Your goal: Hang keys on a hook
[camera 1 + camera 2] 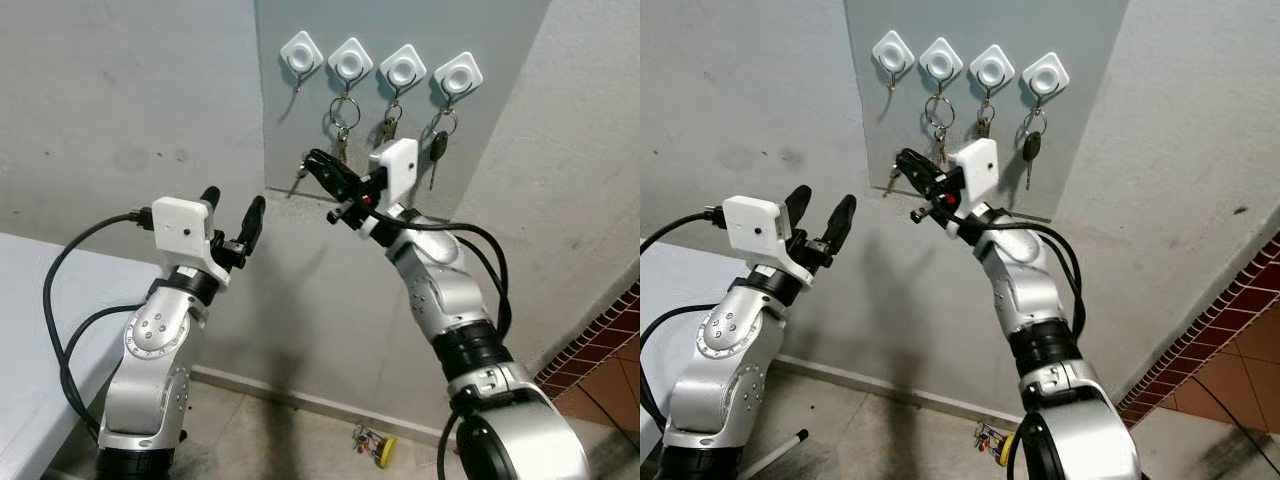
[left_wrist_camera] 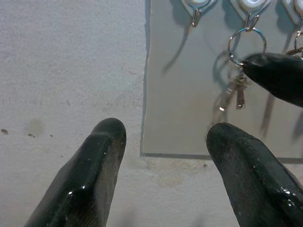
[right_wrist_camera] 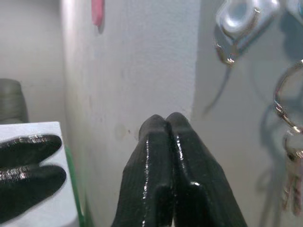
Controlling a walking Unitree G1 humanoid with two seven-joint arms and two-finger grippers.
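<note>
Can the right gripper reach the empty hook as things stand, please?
Probably yes: the right gripper, shut on a key, sits just below the empty hook, with bare panel between.

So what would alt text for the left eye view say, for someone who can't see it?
Four white diamond-shaped wall hooks sit in a row on a grey panel; three hold metal key rings, the leftmost hook is bare. The right tool reaches up below them, fingers shut. The left tool waits open beside it.
</note>
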